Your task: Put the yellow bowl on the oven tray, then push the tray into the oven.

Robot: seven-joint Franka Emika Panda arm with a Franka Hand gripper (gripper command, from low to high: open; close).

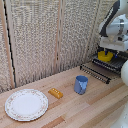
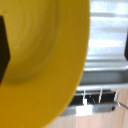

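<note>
a bulky white-and-grey robot arm (image 1: 116, 27) reaches in at the exterior view's right, above a pale wooden bench (image 1: 95, 102). its small dark end effector (image 1: 105, 50) is opening around the small round bright yellow bowl (image 1: 105, 56), which rests on the flat dark metal tray of thin parallel bars (image 1: 97, 71). the tray juts out toward the middle of the bench from the boxy dark oven (image 1: 120, 61), most of which is hidden behind the arm.

in the wrist view the yellow bowl (image 2: 42, 60) fills most of the picture, blurred, with a dark finger (image 2: 4, 47) at its rim and the tray's front edge (image 2: 97, 102) and thin bars beyond it.

elsewhere on the bench, well apart from the tray, sit a blue cup (image 1: 81, 84), a flat orange-yellow rectangular block (image 1: 55, 93) and a large white patterned plate (image 1: 26, 104).

judging from this, the bowl has just been set down. the risks: having placed it near the tray's outer edge could let it slip off during the push; pressing down too hard could tilt the projecting tray.
</note>
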